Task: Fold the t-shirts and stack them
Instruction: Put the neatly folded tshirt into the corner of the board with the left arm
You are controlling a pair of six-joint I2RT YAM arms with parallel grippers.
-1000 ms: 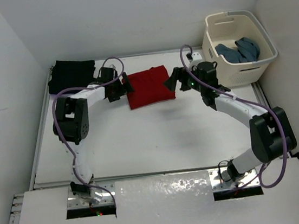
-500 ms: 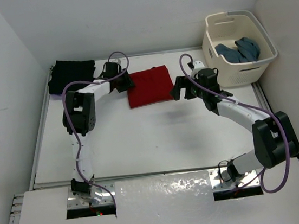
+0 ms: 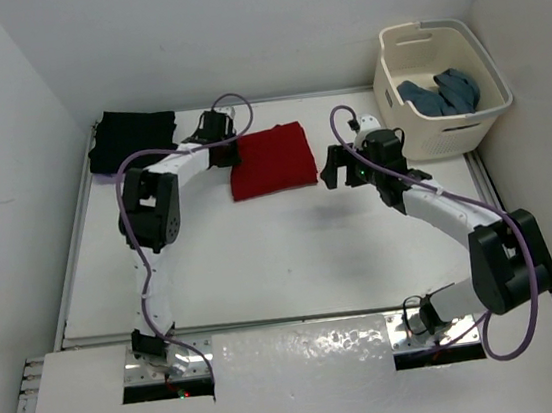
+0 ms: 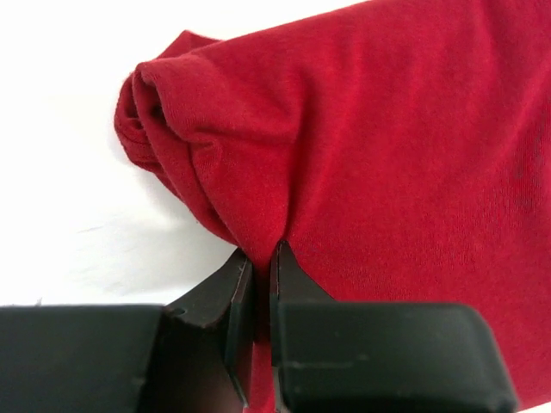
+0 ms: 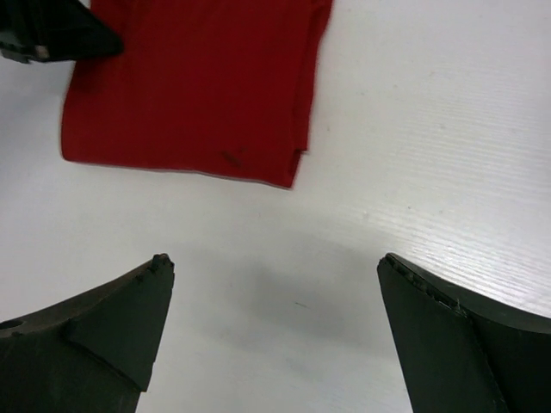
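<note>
Left arm (image 3: 176, 162) outstretched, jaws pinching red t-shirt (image 4: 387, 138)

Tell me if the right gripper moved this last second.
Yes. Against the fixed laundry basket, the right gripper has drawn back toward the table's near edge, away from the red t-shirt.

Arms (image 3: 443, 208): white links, black joints; purple cables (image 3: 229, 96) looped alongside; end effector fingers (image 5: 112, 327) matte black, wedge-shaped.

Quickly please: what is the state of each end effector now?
Left end effector: closed, pinching the edge of the folded red t-shirt.
Right end effector: open, holding nothing.
</note>
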